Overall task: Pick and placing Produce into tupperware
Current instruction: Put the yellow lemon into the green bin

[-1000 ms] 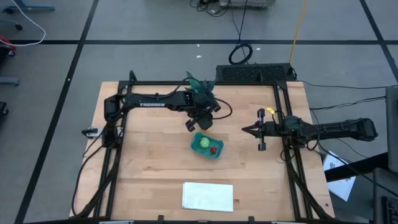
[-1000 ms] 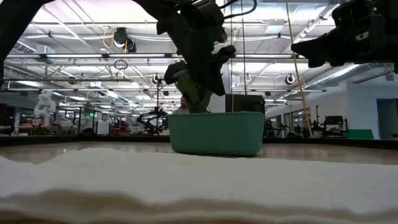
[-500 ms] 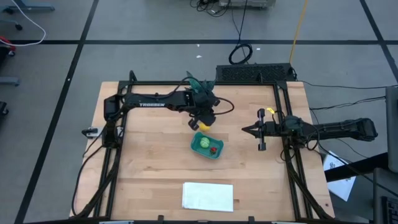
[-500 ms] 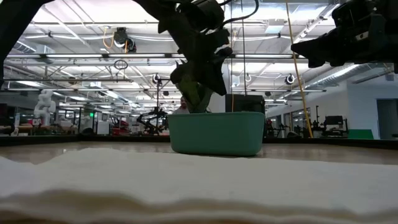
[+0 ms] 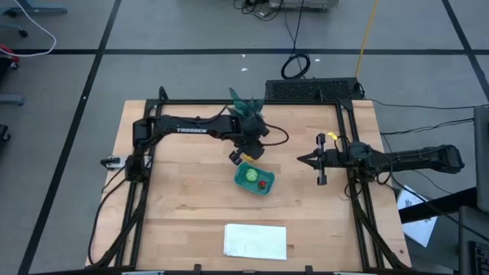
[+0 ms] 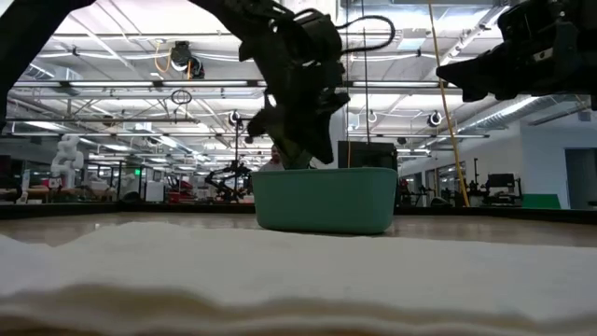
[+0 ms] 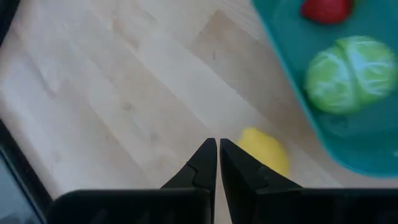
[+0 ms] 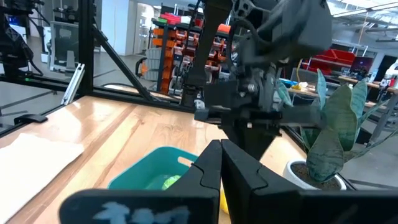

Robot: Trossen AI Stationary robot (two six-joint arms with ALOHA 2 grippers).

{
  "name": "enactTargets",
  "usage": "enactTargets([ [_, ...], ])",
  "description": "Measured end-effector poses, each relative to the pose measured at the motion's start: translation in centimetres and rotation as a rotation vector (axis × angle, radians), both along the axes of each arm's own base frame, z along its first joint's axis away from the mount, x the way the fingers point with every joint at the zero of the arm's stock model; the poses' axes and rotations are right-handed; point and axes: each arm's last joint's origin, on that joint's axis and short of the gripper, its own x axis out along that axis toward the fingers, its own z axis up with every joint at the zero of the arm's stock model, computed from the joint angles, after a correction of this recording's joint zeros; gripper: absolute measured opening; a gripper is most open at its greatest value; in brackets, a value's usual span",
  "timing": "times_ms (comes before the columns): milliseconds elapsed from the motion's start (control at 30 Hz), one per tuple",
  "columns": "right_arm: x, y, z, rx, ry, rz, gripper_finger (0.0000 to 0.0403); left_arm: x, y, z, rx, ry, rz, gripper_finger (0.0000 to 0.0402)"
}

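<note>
Two produce pieces already sit in the teal tupperware (image 5: pixel 255 179) at frame centre of the high view: a round light-green cabbage-like ball (image 5: pixel 250 175) with a veined, leafy surface and a smaller glossy dark red piece (image 5: pixel 261 183). Container is smooth moulded plastic, shallow, rectangular with rounded corners, lying skewed on the pale wood-plank table (image 5: pixel 183 206).

Third piece, a smooth yellow lemon (image 7: pixel 265 151), oval, lies on the bare wood just outside the container's wall, seen in the left wrist view right beside the left gripper's fingertips; whether it touches the wall cannot be told. In the high view it is only a yellow speck (image 5: pixel 249 157) just up-left of the container.

Left gripper (image 5: pixel 236 156) hovers over that spot, matte black tapered fingers pressed nearly together with only a thin slit between them, nothing held. In the low view it hangs above the container's back rim at upper centre (image 6: pixel 270 117).

Right gripper (image 5: pixel 302 159) is parked at centre-right of the high view, well apart from the container, pointed toward it, fingers fully closed and empty.

Flat white rectangular sheet (image 5: pixel 255 241) lies at bottom centre; soft, cloth-like in the low view. Spiky green potted plant (image 5: pixel 246 105) in a white pot stands at the table's top edge, partly behind the left arm.
</note>
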Motion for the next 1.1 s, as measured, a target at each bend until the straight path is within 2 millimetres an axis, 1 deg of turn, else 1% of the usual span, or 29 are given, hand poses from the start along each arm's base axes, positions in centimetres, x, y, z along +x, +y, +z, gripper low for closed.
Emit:
enactTargets([
  [100,0.1,0.0,-0.1,0.001,0.011,0.000,0.0000,-0.1,0.2,-0.6,-0.012,0.032,0.016,0.0026],
  [167,0.1,0.0,-0.2,0.000,0.015,-0.001,0.0000,0.2,0.2,-0.7,-0.012,0.012,0.020,0.0026],
  [233,0.2,0.0,-0.2,-0.001,0.017,-0.002,0.0000,0.1,0.2,-0.9,-0.030,0.028,0.023,0.0026],
  [600,0.2,0.0,-0.3,0.000,0.022,-0.003,0.0000,-0.1,0.0,-1.0,-0.091,0.048,-0.010,0.0027],
  [700,0.2,0.0,-0.3,0.001,0.022,-0.003,0.0000,-0.1,-0.1,-1.0,-0.098,0.048,-0.005,0.0035],
  [767,0.2,0.0,-0.3,0.008,0.022,-0.003,0.0000,-0.1,0.0,-1.1,-0.103,0.050,0.003,0.0052],
  [833,0.2,0.0,-0.3,0.009,0.022,-0.003,0.0000,-0.2,0.2,-1.1,-0.106,0.052,0.011,0.0077],
  [967,0.2,0.0,-0.3,0.013,0.022,-0.003,0.0000,-0.2,0.4,-1.4,-0.125,0.061,0.018,0.0142],
  [1100,0.2,0.0,-0.3,0.013,0.022,-0.003,0.0000,-0.1,0.4,-1.4,-0.135,0.054,0.037,0.0207],
])
